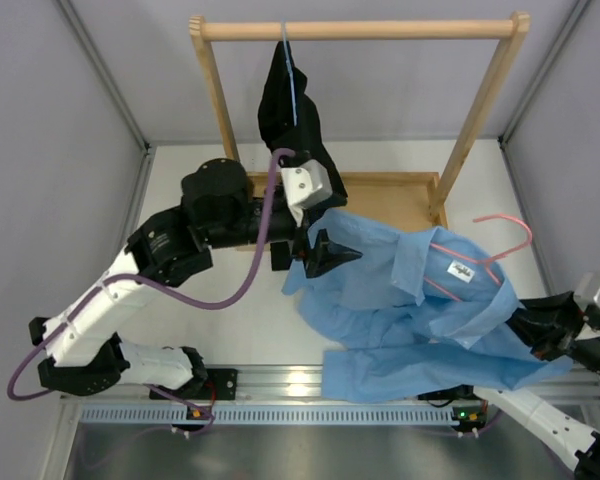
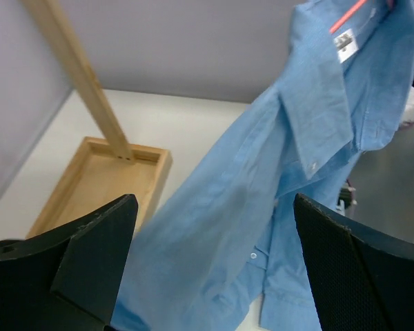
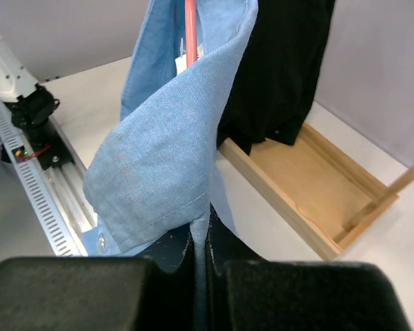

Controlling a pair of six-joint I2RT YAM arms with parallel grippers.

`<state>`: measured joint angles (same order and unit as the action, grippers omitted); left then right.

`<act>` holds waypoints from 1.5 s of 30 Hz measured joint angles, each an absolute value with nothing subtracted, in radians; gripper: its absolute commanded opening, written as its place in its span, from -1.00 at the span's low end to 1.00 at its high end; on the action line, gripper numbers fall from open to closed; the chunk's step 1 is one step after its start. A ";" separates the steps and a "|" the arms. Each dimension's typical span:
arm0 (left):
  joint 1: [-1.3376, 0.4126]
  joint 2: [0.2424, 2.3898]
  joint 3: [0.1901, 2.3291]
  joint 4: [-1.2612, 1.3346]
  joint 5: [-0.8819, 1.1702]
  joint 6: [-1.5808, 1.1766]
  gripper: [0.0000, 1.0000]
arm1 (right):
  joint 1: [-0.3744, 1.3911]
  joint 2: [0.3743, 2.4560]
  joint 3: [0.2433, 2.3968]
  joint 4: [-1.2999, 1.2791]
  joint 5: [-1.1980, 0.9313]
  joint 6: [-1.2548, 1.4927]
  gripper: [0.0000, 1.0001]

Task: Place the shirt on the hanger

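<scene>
Shirt (image 1: 410,310) sits over the right half of the table (image 1: 230,310), from about the middle out to the near right corner, bunched and partly lifted, with the hem hanging at the near edge. The collar is up and faces the far right, white neck label (image 1: 462,271) showing. Hanger (image 3: 190,31) is threaded inside the collar: pink wire runs under the label and the hook pokes out of the neck toward the right edge. How far the shoulders sit on the wire can't be made out, the cloth hides it. Right hand (image 1: 528,328) is at the shirt's right side, fingers pressed together on a fold of blue cloth just below the collar. The right wrist view shows the fabric pinched in the seam between the pads. Left hand (image 1: 328,252) is at the shirt's left edge near the table's middle, fingers spread wide and gripping nothing. In its wrist view the sleeve side of the shirt hangs ahead of the fingers, apart from both. Along the far edge stands a wooden rack (image 1: 360,30) on a tray base (image 1: 390,195). A black garment (image 1: 290,110) hangs from the rack's rail on a pale blue hanger (image 1: 292,70), just behind the left hand.
</scene>
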<state>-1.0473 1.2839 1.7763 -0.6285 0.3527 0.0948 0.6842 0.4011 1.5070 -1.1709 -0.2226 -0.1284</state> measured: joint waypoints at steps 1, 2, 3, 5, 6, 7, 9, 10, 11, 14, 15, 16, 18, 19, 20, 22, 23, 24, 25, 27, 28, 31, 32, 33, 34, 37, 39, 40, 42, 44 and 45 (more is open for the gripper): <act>-1.047 1.261 1.769 -0.619 0.316 0.089 0.96 | 0.685 0.403 1.530 -1.182 -0.204 -0.126 -1.00; -1.047 1.233 1.758 -0.611 0.278 0.083 0.96 | 0.687 0.404 1.555 -1.192 -0.182 -0.125 -1.00; -1.047 1.203 1.743 -0.604 0.242 0.079 0.96 | 0.690 0.406 1.579 -1.200 -0.164 -0.120 -1.00; -1.047 1.135 1.700 -0.583 0.177 0.075 0.96 | 0.706 0.413 1.637 -1.221 -0.133 -0.112 -1.00; -1.047 1.107 1.683 -0.583 0.152 0.073 0.96 | 0.719 0.415 1.668 -1.226 -0.118 -0.106 -1.00; -1.047 1.074 1.660 -0.578 0.122 0.072 0.96 | 0.734 0.418 1.707 -1.240 -0.101 -0.100 -1.00; -1.047 1.010 1.607 -0.567 0.052 0.064 0.96 | 0.765 0.422 1.781 -1.258 -0.066 -0.081 -1.00; -1.047 0.988 1.584 -0.568 0.022 0.055 0.96 | 0.780 0.424 1.816 -1.266 -0.047 -0.071 -1.00; -1.047 0.964 1.561 -0.567 -0.012 0.048 0.96 | 0.791 0.426 1.841 -1.271 -0.031 -0.062 -1.00; -1.047 0.903 1.488 -0.557 -0.122 0.020 0.96 | 0.816 0.450 1.906 -1.279 0.053 -0.021 -1.00; -1.047 0.883 1.457 -0.551 -0.158 0.008 0.96 | 0.820 0.466 1.916 -1.280 0.091 -0.009 -1.00; -1.047 0.867 1.430 -0.553 -0.187 -0.002 0.96 | 0.822 0.488 1.922 -1.278 0.130 0.005 -1.00; -1.047 0.839 1.375 -0.556 -0.238 -0.019 0.96 | 0.824 0.545 1.920 -1.275 0.209 0.032 -1.00; -1.047 0.829 1.348 -0.556 -0.257 -0.026 0.96 | 0.825 0.585 1.913 -1.269 0.256 0.043 -1.00; -1.047 0.822 1.326 -0.556 -0.270 -0.029 0.96 | 0.825 0.630 1.902 -1.258 0.301 0.052 -1.00; -1.047 0.809 1.269 -0.561 -0.298 -0.035 0.96 | 0.825 0.730 1.856 -1.222 0.395 0.065 -1.00; -1.047 0.805 1.240 -0.562 -0.307 -0.036 0.96 | 0.826 0.778 1.830 -1.195 0.431 0.069 -1.00; -1.047 0.799 1.211 -0.562 -0.312 -0.036 0.96 | 0.827 0.814 1.811 -1.176 0.461 0.072 -1.00; -1.047 0.795 1.185 -0.561 -0.313 -0.038 0.96 | 0.828 0.852 1.793 -1.152 0.495 0.073 -1.00; -1.047 0.785 1.116 -0.564 -0.317 -0.041 0.96 | 0.829 0.921 1.786 -1.120 0.545 0.073 -1.00; -1.047 0.779 1.085 -0.566 -0.319 -0.043 0.96 | 0.829 0.945 1.794 -1.108 0.567 0.072 -1.00; -1.047 0.759 1.014 -0.580 -0.328 -0.047 0.96 | 0.830 0.989 1.882 -1.092 0.604 0.070 -1.00; -1.047 0.755 1.004 -0.584 -0.330 -0.049 0.96 | 0.830 0.997 1.922 -1.082 0.612 0.068 -1.00; -1.047 0.753 1.001 -0.586 -0.331 -0.050 0.96 | 0.830 1.000 1.963 -1.069 0.620 0.064 -1.00; -1.047 0.750 1.001 -0.585 -0.331 -0.051 0.96 | 0.830 1.003 2.000 -1.059 0.628 0.060 -1.00; -1.047 0.732 1.001 -0.583 -0.333 -0.052 0.96 | 0.830 0.992 2.067 -1.024 0.642 0.042 -1.00; -1.047 0.717 1.001 -0.583 -0.337 -0.051 0.96 | 0.830 0.968 2.054 -0.980 0.645 0.033 -1.00; -1.047 0.708 1.001 -0.583 -0.340 -0.051 0.96 | 0.830 0.955 2.035 -0.943 0.650 0.025 -1.00; -1.047 0.695 1.001 -0.583 -0.344 -0.051 0.96 | 0.830 0.925 1.971 -0.859 0.662 0.007 -1.00; -1.047 0.680 1.001 -0.582 -0.354 -0.051 0.96 | 0.830 0.904 1.913 -0.795 0.667 -0.004 -1.00; -1.047 0.677 1.001 -0.582 -0.356 -0.051 0.96 | 0.830 0.899 1.890 -0.772 0.669 -0.008 -1.00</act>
